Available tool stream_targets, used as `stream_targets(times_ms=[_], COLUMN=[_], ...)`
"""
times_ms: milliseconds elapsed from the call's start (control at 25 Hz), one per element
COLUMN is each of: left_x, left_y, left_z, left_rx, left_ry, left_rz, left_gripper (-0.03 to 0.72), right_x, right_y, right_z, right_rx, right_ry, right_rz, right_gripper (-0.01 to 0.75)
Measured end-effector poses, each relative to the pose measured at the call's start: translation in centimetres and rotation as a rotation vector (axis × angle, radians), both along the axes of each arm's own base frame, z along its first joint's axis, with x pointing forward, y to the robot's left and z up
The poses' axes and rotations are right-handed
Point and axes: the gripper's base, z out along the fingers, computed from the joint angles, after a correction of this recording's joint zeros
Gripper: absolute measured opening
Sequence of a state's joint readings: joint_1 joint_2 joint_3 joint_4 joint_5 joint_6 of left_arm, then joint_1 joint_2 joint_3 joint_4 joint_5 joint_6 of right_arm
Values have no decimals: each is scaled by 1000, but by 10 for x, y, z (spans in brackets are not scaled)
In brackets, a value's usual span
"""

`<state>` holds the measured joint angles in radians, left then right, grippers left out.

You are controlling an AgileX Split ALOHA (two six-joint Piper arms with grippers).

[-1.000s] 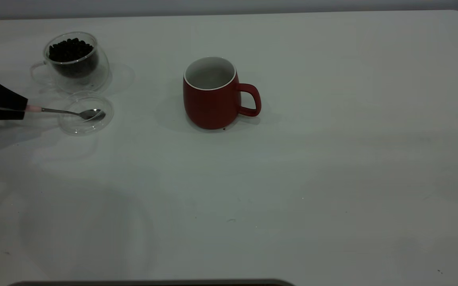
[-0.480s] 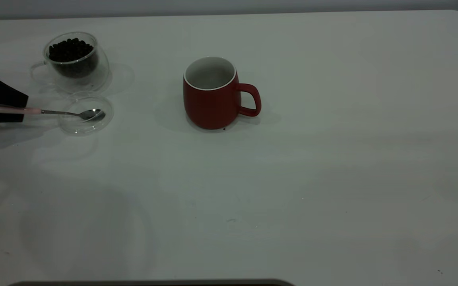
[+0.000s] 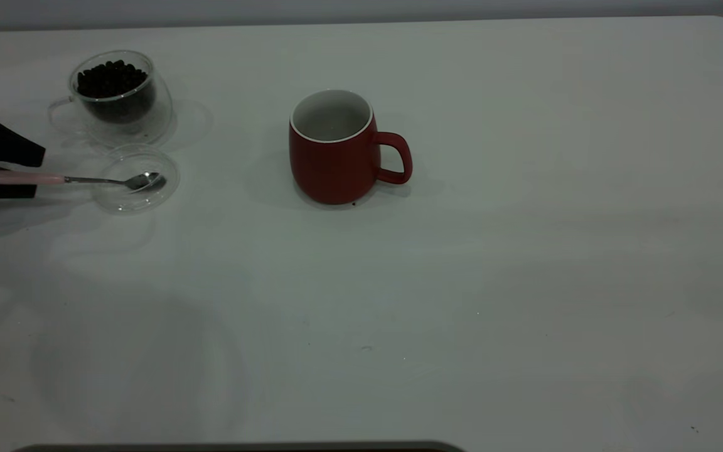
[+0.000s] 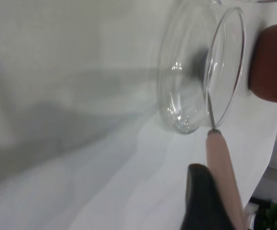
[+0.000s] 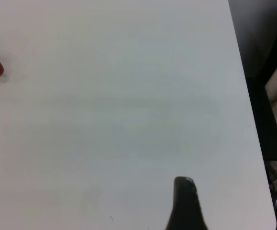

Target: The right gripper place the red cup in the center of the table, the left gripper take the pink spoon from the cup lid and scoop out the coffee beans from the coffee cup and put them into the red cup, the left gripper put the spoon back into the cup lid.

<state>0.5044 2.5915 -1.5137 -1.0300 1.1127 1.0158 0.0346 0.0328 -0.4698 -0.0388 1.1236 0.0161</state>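
Observation:
The red cup [image 3: 336, 163] stands upright mid-table, handle to the right; I see no beans inside it. The coffee cup [image 3: 120, 100] with coffee beans [image 3: 112, 78] stands at the back left. The cup lid [image 3: 137, 179] lies just in front of it. The pink spoon [image 3: 85, 179] rests with its bowl in the lid and its handle pointing left. My left gripper [image 3: 38, 174] is open at the left edge, jaws above and below the handle. In the left wrist view the handle [image 4: 222, 167] lies beside one finger [image 4: 203, 201]. The right gripper shows only in its wrist view, as one finger [image 5: 185, 201] over bare table.
The table [image 3: 462, 282] is white with a rounded back-right corner. A dark speck [image 3: 353, 203] lies at the red cup's base. The table's right edge [image 5: 253, 143] runs near the right gripper.
The left gripper has opened. More of the pink handle now shows. The spoon stays with its bowl in the lid.

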Motion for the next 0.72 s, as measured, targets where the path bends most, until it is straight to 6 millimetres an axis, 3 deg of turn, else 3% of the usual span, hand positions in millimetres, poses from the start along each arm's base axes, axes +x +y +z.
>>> stream_targets(times_ms=[480,560,720], left_x=[-8,-11,-8], left_y=[41,51,65], left_z=[4,11,50], left_rx=[16,13,23], left_ry=[0,2,-56], left_rz=[116,143,186], left_gripper=[517,517,517], right_x=[0,0,0], right_y=[0,0,0], right_z=[0,0,0], right_rx=[0,0,0], right_ry=[0,0,0], right_rz=[0,0,0], right_gripper=[581,581,581])
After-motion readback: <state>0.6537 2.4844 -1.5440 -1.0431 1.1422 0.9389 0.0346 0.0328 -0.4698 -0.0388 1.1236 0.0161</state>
